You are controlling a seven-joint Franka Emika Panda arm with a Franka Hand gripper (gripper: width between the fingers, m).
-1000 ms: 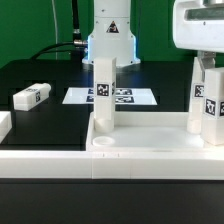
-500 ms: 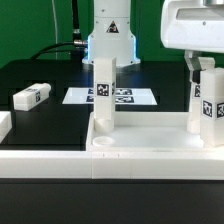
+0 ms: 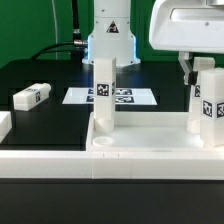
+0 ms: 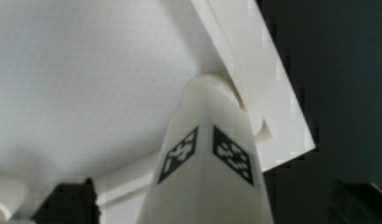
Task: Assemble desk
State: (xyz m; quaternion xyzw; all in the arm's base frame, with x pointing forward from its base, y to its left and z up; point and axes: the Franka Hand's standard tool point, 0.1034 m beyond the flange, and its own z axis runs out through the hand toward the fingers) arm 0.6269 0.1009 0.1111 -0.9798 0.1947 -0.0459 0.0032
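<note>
Black table [image 3: 50,78]: loose leg [image 3: 32,96] in exterior view only

From my console, a green backdrop [image 3: 35,25] fills the far side on the exterior view's left, with dark cables [image 3: 66,44] running in front of it. The black desk [image 3: 50,125] below is evenly lit with a faint sheen. The marker board [image 3: 135,97] lies flat toward its far middle.
</note>
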